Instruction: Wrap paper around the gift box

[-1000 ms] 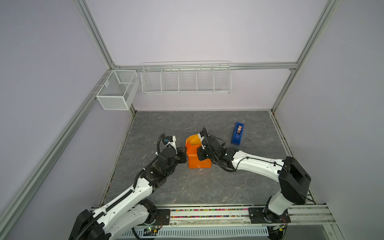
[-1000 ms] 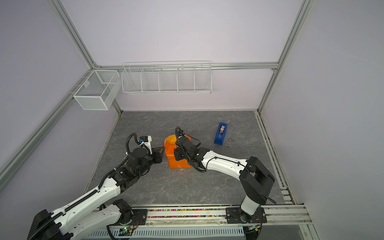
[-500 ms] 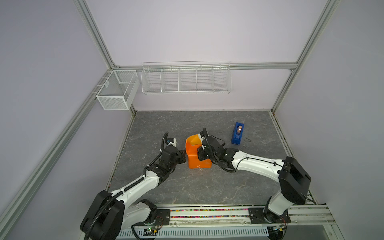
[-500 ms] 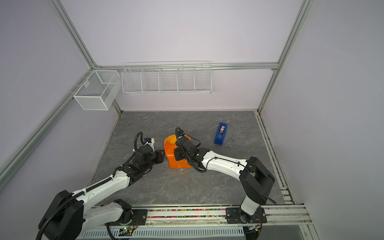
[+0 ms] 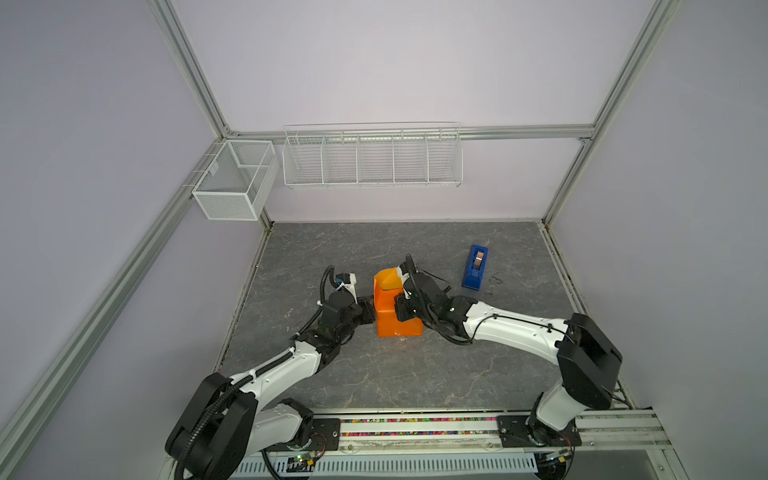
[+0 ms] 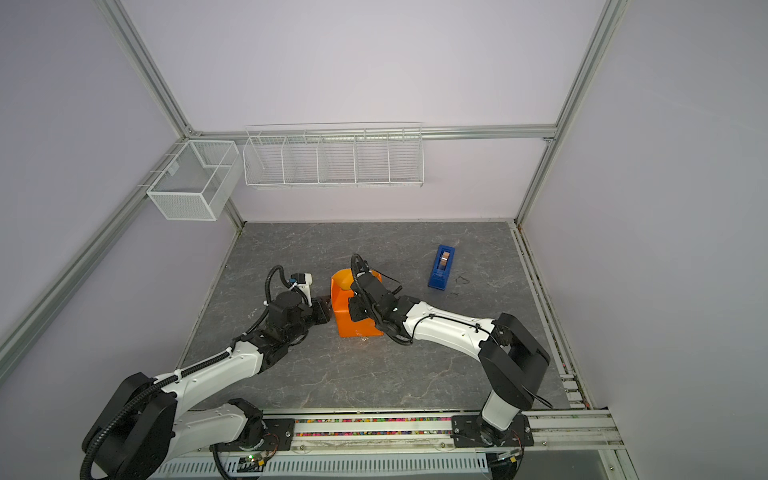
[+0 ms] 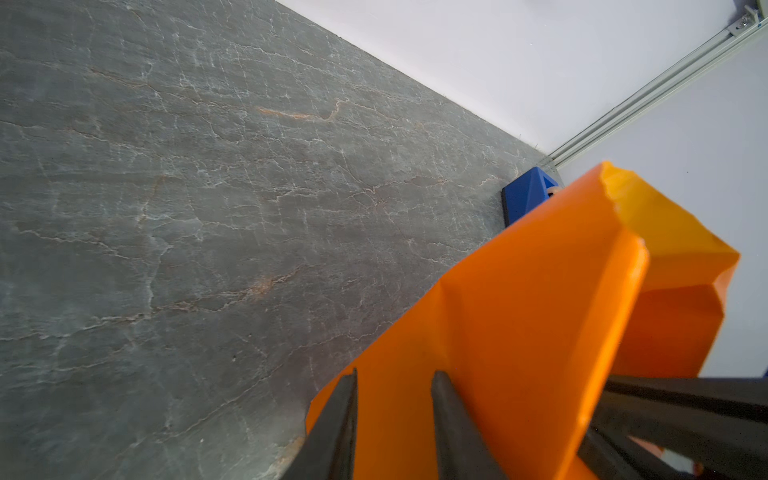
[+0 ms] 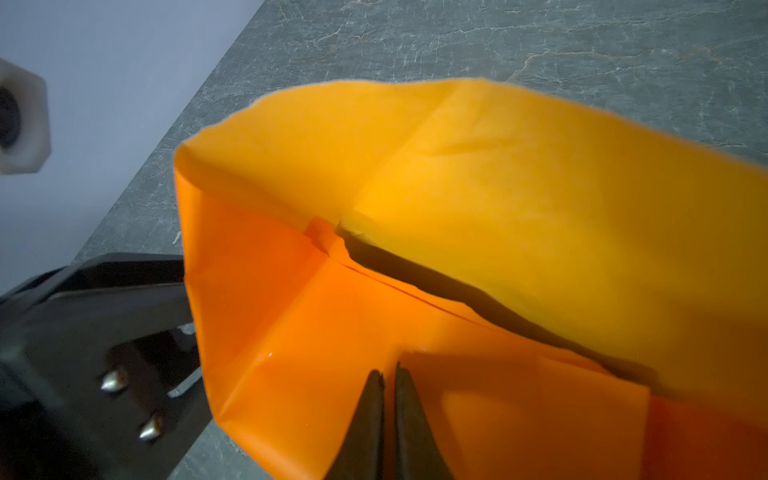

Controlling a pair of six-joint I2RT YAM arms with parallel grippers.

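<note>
Orange paper (image 5: pixel 390 320), box-shaped in both top views, inner gap only in right wrist view, right gripper (image 8: pixel 387 370) closed atop, left gripper (image 7: pixel 395 374) slightly parted.

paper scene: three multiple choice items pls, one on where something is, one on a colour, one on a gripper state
1. In both top views, relative to the paper, the dispenser lies: A on it; B to its right, apart; C to its left.
2. The paper is: A green; B white; C orange.
3. The right gripper is: A shut; B wide open; C holding the dispenser.

Answers:
1 B, bare table separates them.
2 C, it is orange in every view.
3 A, its fingertips nearly meet in the right wrist view.
</note>
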